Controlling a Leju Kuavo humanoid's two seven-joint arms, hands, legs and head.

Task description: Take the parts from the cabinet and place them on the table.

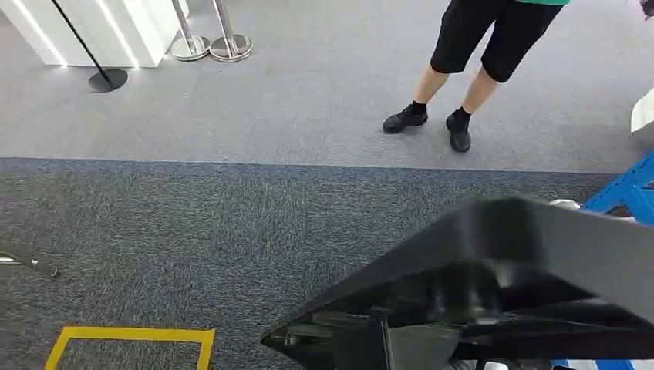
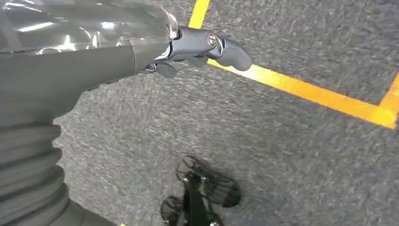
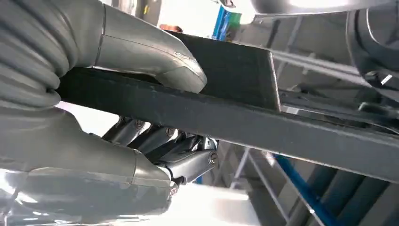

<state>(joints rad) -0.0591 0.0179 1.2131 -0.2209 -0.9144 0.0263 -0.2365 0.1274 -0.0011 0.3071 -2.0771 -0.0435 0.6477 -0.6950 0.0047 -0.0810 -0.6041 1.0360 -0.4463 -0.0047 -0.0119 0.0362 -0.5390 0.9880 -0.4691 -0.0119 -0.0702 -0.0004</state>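
**Right hand carries the black part; table out of sight**

While the robot faces open carpet, the large black angular plastic part (image 1: 493, 285) sits low at the right of the head view, close under the camera, its long edge running from the lower middle up toward the right edge. The right wrist view shows the right hand (image 3: 155, 117) clamped on that part's flat rim: the thick grey thumb (image 3: 160, 66) presses one face and the darker fingers (image 3: 164, 146) curl against the other, so the part lies directly in the hand, with its long axis running out across the palm and away from the wrist. The left hand (image 2: 197, 49) hangs over the dark grey carpet (image 2: 282, 155) near a yellow floor line (image 2: 301, 89); its fingers are loosely apart and hold nothing, well apart from the part.

By this reading the part is out of the cabinet and in transit, carried by the right arm alone. A blue metal frame (image 1: 625, 189) shows at the right edge beyond the part. A person's legs in black shorts and shoes (image 1: 463, 85) stand on the lighter carpet ahead. How far the part extends is hard to tell, as its lower end is cut off and its underside is blurred, and no table can be made out
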